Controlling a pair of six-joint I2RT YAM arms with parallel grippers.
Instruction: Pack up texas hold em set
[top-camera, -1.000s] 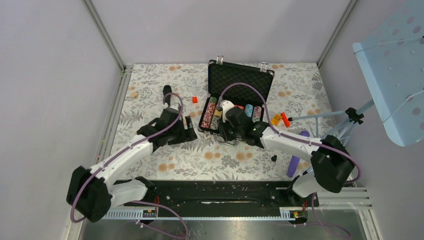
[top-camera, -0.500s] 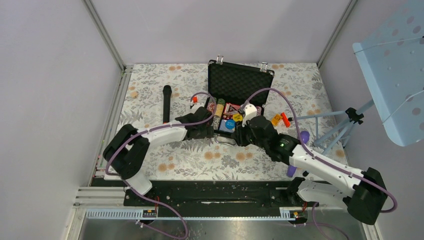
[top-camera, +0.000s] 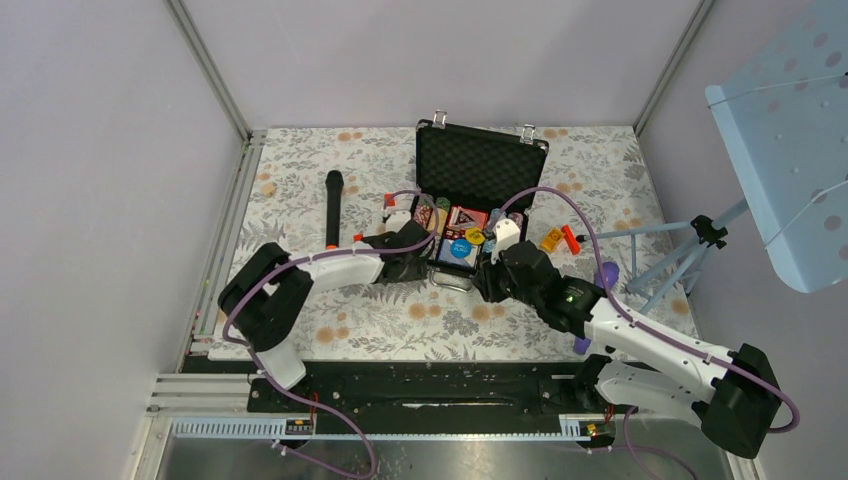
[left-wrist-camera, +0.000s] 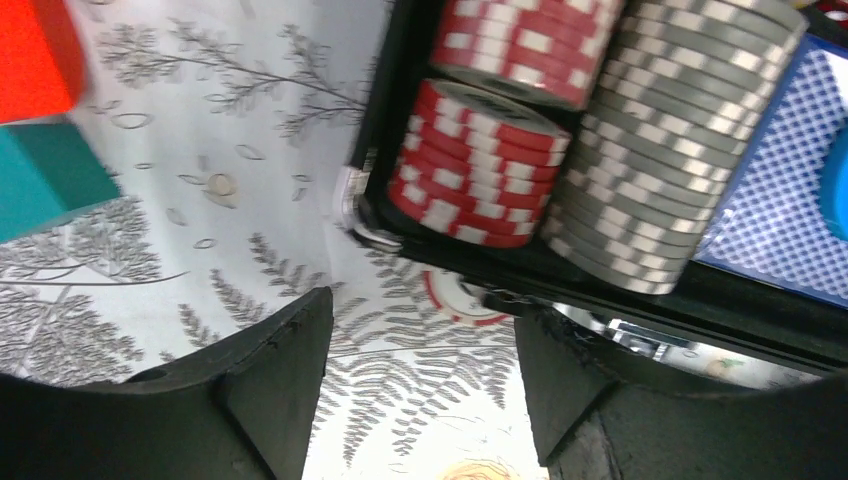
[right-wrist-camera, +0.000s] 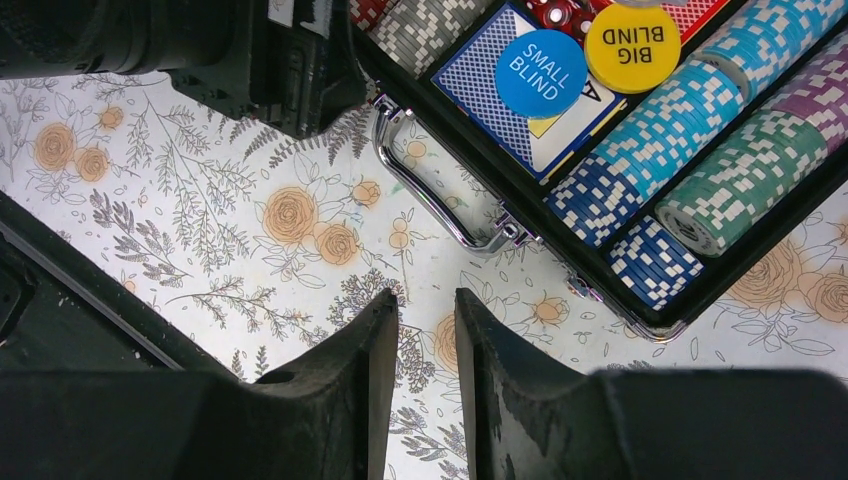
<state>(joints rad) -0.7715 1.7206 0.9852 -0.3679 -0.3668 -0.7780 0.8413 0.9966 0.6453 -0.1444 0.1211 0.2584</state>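
The black briefcase (top-camera: 481, 165) of the texas hold em set lies open, its lid standing at the back. Its tray holds rows of red chips (left-wrist-camera: 480, 165), grey chips (left-wrist-camera: 650, 150), blue chips (right-wrist-camera: 650, 140) and green chips (right-wrist-camera: 740, 180). Blue-backed cards (left-wrist-camera: 780, 190), a blue SMALL BLIND button (right-wrist-camera: 540, 72) and a yellow BIG BLIND button (right-wrist-camera: 632, 35) lie there too. My left gripper (left-wrist-camera: 422, 320) is open at the case's front-left corner. A loose red-and-white chip (left-wrist-camera: 465, 298) lies on the cloth just ahead of it. My right gripper (right-wrist-camera: 426, 300) hangs narrowly open and empty in front of the silver handle (right-wrist-camera: 440, 195).
A black microphone (top-camera: 332, 208) lies left of the case. Red block (left-wrist-camera: 35, 55) and teal block (left-wrist-camera: 50, 180) sit near the left gripper. Orange and red pieces (top-camera: 560, 238), a purple object (top-camera: 598, 300) and a tripod (top-camera: 690, 250) stand to the right.
The left gripper came right to the case's front-left corner and its jaws narrowed a little. The right gripper drew back from over the tray to the cloth in front of the handle.
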